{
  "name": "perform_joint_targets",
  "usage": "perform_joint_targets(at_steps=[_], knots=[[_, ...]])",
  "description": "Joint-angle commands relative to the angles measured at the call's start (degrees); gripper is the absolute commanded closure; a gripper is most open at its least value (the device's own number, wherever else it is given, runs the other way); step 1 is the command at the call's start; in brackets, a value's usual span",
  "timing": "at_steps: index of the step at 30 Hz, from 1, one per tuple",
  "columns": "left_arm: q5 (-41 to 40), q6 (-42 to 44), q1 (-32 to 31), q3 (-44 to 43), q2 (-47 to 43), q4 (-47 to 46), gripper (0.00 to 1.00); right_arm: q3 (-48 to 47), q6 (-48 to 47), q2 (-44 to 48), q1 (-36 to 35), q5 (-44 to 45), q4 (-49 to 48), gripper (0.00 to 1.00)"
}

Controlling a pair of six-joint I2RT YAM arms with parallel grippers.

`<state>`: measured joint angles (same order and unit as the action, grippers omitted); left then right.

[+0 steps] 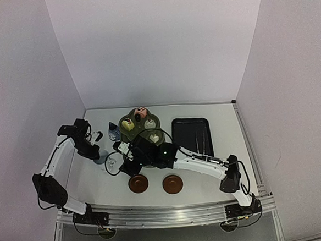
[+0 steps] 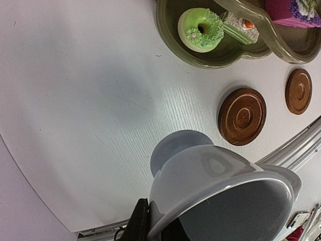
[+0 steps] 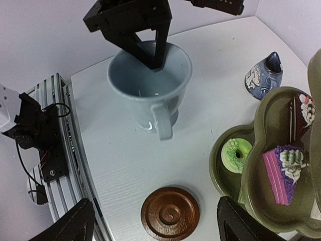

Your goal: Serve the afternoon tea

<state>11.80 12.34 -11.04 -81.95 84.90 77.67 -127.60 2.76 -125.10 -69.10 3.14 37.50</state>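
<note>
My left gripper is shut on the rim of the pale mug, one finger inside and one outside. The mug is upright at the table's left, on or just above the surface. My right gripper hangs open over the left brown coaster, holding nothing. A second coaster lies to its right. The dark green stand holds small cakes, among them a green donut and a pink-and-purple slice. The blue-and-white pot stands left of the stand.
A black tray with metal tongs lies right of the stand. White walls close in the table on three sides. The metal rail runs along the near edge.
</note>
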Motion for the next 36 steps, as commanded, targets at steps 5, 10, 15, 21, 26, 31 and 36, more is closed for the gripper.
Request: perform_joint_targets(at_steps=[5, 10, 15, 21, 26, 31, 36], knots=[[1.27, 2.60, -4.59, -1.98, -1.84, 8.53, 1.00, -12.05, -0.69, -10.18, -0.42, 2.58, -0.51, 0.24], [1.55, 3.41, -7.33, -1.90, -1.84, 8.79, 1.00, -14.61, -1.05, -13.16, -0.42, 3.29, -0.70, 0.33], [1.64, 3.79, -8.64, -2.11, -1.56, 8.84, 1.00, -14.72, -1.06, -14.52, -0.42, 3.36, -0.80, 0.49], [1.37, 4.30, -9.70, -2.91, -1.33, 8.96, 1.00, -14.05, -1.45, -15.14, -0.43, 1.97, -0.77, 0.61], [1.50, 4.65, -10.79, -2.68, -1.37, 8.95, 1.00, -14.98, -1.59, -15.69, -0.42, 1.92, -0.82, 0.97], [2.49, 5.41, -11.12, -2.23, -1.38, 9.41, 0.96, -13.08, -1.72, -14.31, -0.40, 2.68, -0.77, 1.00], [3.56, 5.89, -11.06, -2.74, -1.38, 9.24, 0.38, -7.39, -2.28, -9.91, -0.12, 1.94, -0.98, 1.00]])
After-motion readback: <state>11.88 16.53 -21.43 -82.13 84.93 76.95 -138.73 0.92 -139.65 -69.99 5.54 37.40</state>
